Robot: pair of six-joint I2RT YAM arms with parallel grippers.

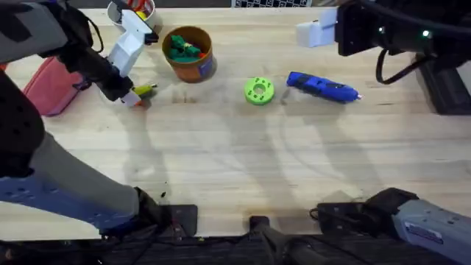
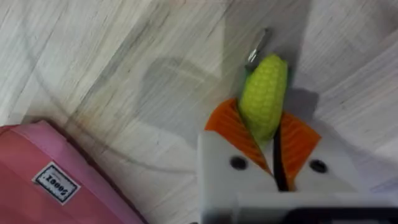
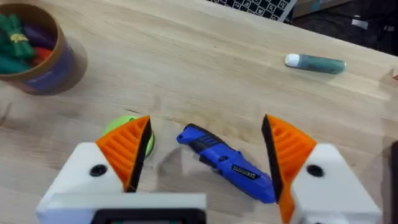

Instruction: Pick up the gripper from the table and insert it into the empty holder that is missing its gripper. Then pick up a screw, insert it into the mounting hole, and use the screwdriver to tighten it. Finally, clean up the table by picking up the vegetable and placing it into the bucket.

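The vegetable (image 2: 264, 93), a yellow corn cob with a green husk, sits between the orange pads of my left gripper (image 2: 264, 127), which is shut on it low over the wood. In the overhead view the left gripper (image 1: 136, 96) holds the vegetable (image 1: 145, 90) just left of the bucket (image 1: 189, 53), an orange-brown tub with green toys inside. The blue screwdriver (image 1: 322, 87) lies on the table at the right. My right gripper (image 3: 208, 155) hangs open above the screwdriver (image 3: 227, 163), touching nothing. The loose gripper part and the holder are out of view; the screw lies on the table just beyond the vegetable.
A green disc (image 1: 258, 90) lies between the bucket and the screwdriver. A pink pouch (image 1: 50, 85) lies at the far left, close to my left arm. A white bowl (image 1: 132, 9) stands at the back edge. A teal-and-white marker (image 3: 317, 62) lies farther off.
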